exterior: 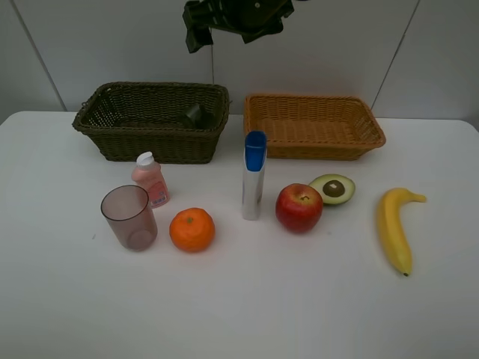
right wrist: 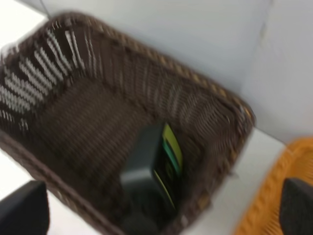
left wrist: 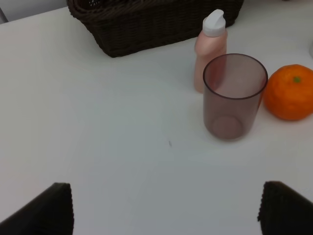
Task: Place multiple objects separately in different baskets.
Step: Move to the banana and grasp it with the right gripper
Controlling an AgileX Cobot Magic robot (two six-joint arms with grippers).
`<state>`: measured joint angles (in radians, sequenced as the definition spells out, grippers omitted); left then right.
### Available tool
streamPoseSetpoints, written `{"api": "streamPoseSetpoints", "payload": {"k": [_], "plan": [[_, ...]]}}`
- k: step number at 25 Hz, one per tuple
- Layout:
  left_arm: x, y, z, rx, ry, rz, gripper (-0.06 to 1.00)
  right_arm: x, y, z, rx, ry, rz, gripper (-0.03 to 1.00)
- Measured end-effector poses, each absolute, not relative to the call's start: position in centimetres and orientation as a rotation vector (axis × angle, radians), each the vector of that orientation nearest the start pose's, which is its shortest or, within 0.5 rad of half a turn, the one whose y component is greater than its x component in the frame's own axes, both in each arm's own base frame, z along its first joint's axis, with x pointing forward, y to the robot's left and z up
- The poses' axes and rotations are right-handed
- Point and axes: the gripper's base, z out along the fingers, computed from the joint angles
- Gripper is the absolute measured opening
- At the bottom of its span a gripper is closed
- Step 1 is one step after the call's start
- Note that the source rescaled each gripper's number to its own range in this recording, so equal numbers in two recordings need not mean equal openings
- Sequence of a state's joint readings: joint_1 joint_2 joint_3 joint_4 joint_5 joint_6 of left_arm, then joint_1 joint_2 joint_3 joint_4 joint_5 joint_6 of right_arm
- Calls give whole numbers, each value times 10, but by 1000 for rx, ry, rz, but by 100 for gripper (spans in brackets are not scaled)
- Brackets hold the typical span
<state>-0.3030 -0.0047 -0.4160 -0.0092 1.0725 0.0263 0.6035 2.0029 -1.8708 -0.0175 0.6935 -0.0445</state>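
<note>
No legible text or labels

Left jaws spread wide — right arm point(exterior: 238, 18) high, jaws spread wide.

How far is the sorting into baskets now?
Done: the dark green pump bottle lies in the dark basket. In hand: nothing; left gripper and right gripper are open. Left: cup, pink bottle, tube, orange, apple, avocado half and banana on the table; the tan basket holds nothing.
</note>
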Motion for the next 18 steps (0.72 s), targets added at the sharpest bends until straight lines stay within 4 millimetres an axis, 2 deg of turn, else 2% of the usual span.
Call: {"api": "streamPoseSetpoints", "payload": {"k": [4,10,18], "plan": [[2,-1,253,351,2111,-174,100,374,250,324,-774,2226,198,98],[2,-1,253,351,2111,-174,100,348,213,335,-753,2258,139,98],[2,-1,253,351,2111,-174,100,313,152,312,-740,2372,-9,98]]}}
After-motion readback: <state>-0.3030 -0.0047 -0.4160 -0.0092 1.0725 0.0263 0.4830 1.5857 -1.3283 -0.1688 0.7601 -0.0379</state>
